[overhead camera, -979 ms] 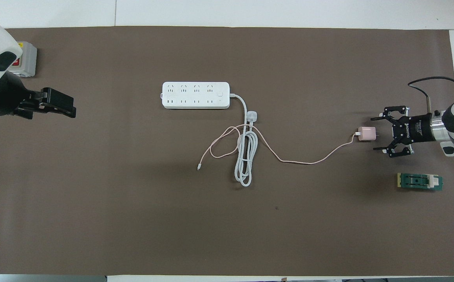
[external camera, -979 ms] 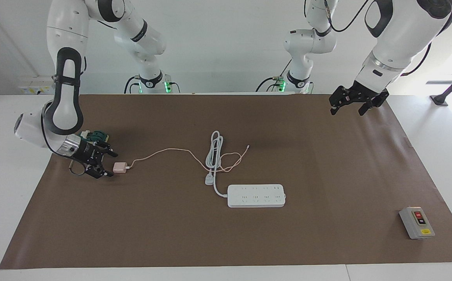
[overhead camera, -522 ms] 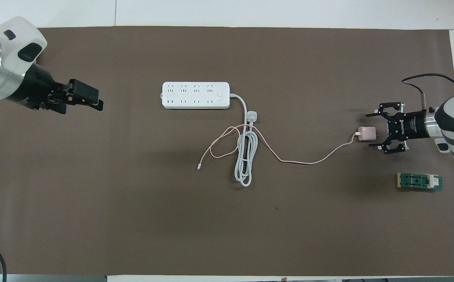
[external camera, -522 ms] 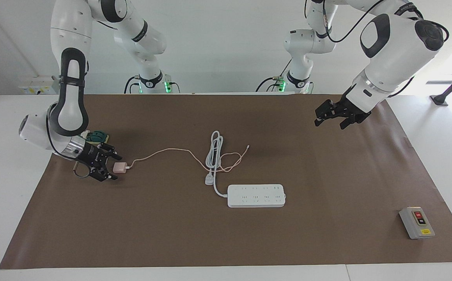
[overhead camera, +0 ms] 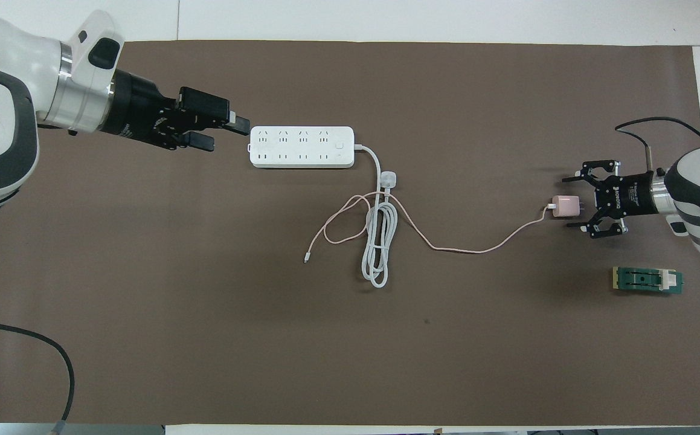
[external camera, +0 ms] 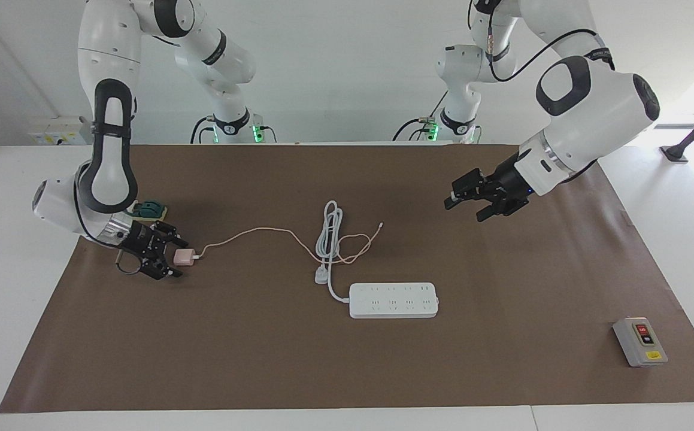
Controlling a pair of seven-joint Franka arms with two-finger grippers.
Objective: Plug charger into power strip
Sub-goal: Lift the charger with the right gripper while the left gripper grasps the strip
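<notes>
The charger (external camera: 183,257) is lying on the worktop (external camera: 263,359) between the open fingers of the right gripper (external camera: 174,257). The power strip (external camera: 393,300) is sitting mid-worktop, well apart from it. The left gripper (external camera: 463,205), open, is hanging above the worktop, nearer the strip.

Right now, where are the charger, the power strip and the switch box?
charger (external camera: 183,257): facing view, top face of the pink cube.
power strip (external camera: 393,300): facing view, middle of the socket face.
switch box (external camera: 639,342): facing view, grey top face below the buttons.
</notes>
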